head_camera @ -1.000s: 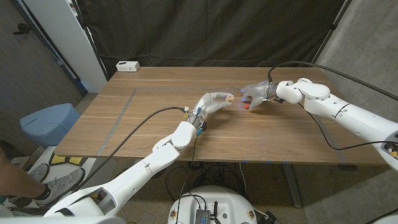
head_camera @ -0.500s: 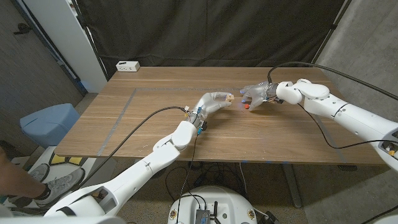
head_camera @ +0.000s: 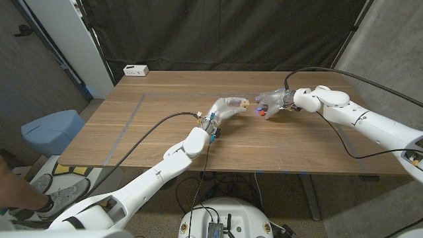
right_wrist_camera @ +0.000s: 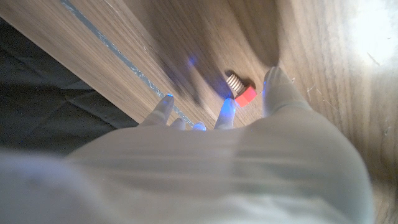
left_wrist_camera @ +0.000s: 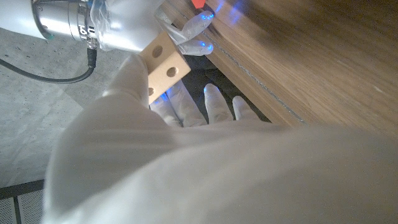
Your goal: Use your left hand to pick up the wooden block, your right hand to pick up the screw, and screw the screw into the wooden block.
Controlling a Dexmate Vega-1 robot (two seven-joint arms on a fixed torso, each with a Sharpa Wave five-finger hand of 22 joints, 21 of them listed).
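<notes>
Left hand [head_camera: 228,107] holds the wooden block [head_camera: 244,104] aloft, unchanged | right hand [head_camera: 269,104] has crept slightly toward the red-headed screw [right_wrist_camera: 241,89] lying on the table [head_camera: 152,119], fingers spread over it, not gripping | grasp comes next.

Pale block [left_wrist_camera: 163,61] held; red-headed screw [right_wrist_camera: 241,92] seemingly lying

The wooden block [head_camera: 244,103] sits in the left hand [head_camera: 228,107], left of the screw [head_camera: 262,114] on the table [head_camera: 152,125].
</notes>
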